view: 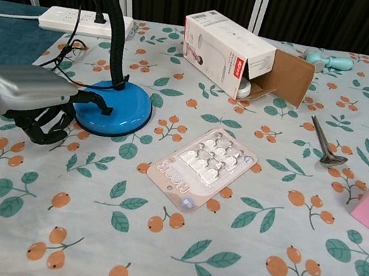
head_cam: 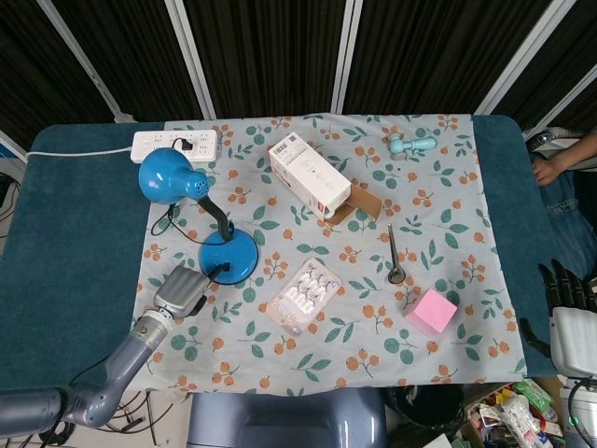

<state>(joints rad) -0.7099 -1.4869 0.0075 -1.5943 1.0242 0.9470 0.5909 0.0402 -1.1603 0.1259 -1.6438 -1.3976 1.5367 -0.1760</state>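
Note:
A blue desk lamp stands on the floral cloth, its round base (head_cam: 229,258) (view: 114,113) under a bent black neck and its shade (head_cam: 171,175) turned to the far left. My left hand (head_cam: 182,291) (view: 29,95) sits low beside the base on its near left. Its dark fingers (view: 45,125) curl under the grey palm, and one stretches out to touch the black switch on the base. It holds nothing. My right hand (head_cam: 564,313) hangs off the table's right edge with its fingers apart and empty; the chest view does not show it.
A clear blister pack (head_cam: 305,292) (view: 202,168) lies right of the lamp. Behind it lies a white box (head_cam: 312,177) (view: 228,43) with its flap open. A metal spoon (head_cam: 395,257), a pink block (head_cam: 431,311), a teal object (head_cam: 410,144) and a white power strip (head_cam: 174,143) lie around.

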